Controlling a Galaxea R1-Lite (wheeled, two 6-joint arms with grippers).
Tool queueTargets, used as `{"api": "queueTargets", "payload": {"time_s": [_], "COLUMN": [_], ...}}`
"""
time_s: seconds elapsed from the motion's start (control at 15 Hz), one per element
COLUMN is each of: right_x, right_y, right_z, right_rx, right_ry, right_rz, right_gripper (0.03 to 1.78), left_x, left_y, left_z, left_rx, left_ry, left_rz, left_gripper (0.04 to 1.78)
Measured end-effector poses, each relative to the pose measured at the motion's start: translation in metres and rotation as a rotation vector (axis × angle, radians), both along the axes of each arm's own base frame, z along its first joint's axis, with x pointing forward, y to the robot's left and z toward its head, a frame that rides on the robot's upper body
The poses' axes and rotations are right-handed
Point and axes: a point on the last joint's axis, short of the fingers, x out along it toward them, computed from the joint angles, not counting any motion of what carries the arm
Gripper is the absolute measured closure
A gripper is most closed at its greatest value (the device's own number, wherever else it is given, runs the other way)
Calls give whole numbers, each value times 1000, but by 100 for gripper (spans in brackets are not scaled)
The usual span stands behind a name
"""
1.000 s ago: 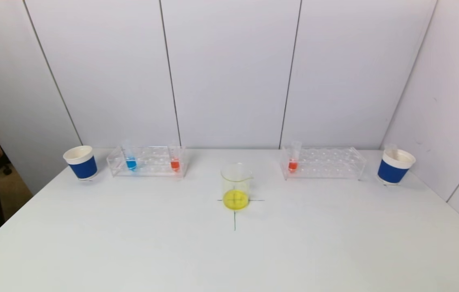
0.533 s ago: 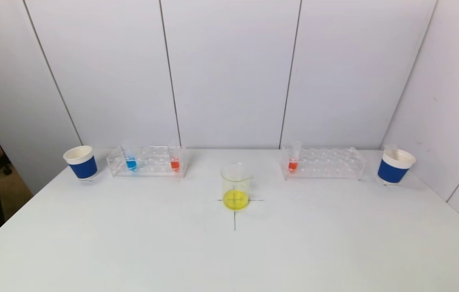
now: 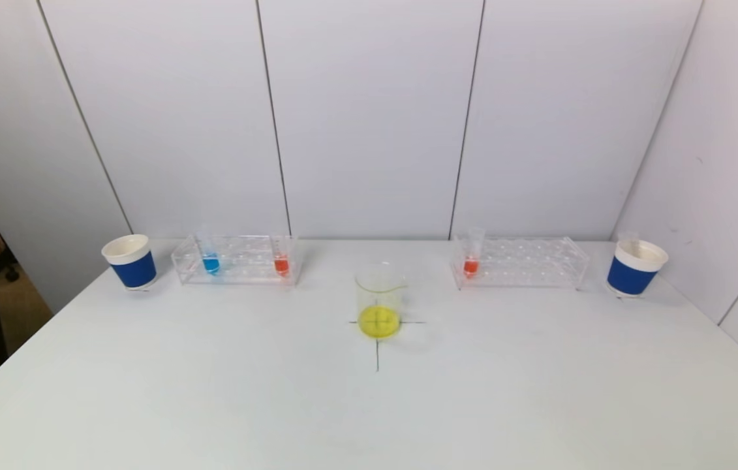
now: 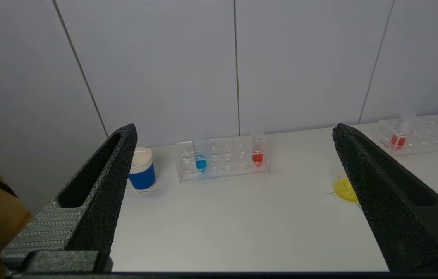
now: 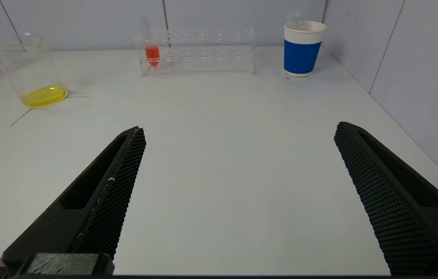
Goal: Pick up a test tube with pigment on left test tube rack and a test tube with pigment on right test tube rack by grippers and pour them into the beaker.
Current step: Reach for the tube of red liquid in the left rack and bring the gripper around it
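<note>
Left end effector (image 4: 234,133): wide open, holding nothing; held back from the worktop's near edge and out of the head view, facing the left rack.
Right end effector (image 5: 240,130): wide open, empty; over the near part of the worktop, also out of the head view, facing the right rack.
Worktop (image 3: 212,391): white, with a thin black cross drawn at its middle.
Beaker (image 3: 379,300): upright on the cross, between the two racks and nearer than both; a shallow layer of yellow liquid covers its bottom.
Left rack (image 3: 236,260): clear plastic, at the far left of the worktop near the wall.
Blue tube (image 3: 210,256): upright toward the rack's left end.
Left red tube (image 3: 281,257): upright at the same rack's right end.
Right rack (image 3: 519,262): clear plastic, at the far right.
Right red tube (image 3: 472,254): upright at this rack's left end, the end closest to the beaker.
Left cup (image 3: 130,261): blue and white paper cup, just left of the left rack.
Right cup (image 3: 635,267): matching cup near the right rack's right end; a clear tube stands inside it.
</note>
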Motion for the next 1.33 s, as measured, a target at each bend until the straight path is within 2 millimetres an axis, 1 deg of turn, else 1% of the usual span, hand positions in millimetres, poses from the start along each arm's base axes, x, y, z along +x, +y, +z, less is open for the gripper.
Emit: {"api": "queueTargets", "payload": {"time_s": [0.13,0.2,0.33,0.47,0.73,1.0,1.33], "right_x": [0,0,0,0,0,0,0], "right_y": [0,0,0,0,0,0,0], "right_z": [0,0,0,0,0,0,0], "right_rx": [0,0,0,0,0,0,0], "right_ry": [0,0,0,0,0,0,0], "right_rz": [0,0,0,0,0,0,0], "right_gripper": [4,4,4,4,4,4,4], "left_x": [30,46,78,108,161,203,254], "left_y": [0,-1,-4,-10,-25,-37,-47], "left_z": [4,3,-3,-14,-45,-77,-122], "left_rx": [-1,-5,-9,-10,-6,-14,-14], "left_ry": [13,24,46,73,118,144,133], "left_rz": [-5,-13,-41,-77,-138,-160,-158], "left_gripper": [6,6,6,6,6,6,6]}}
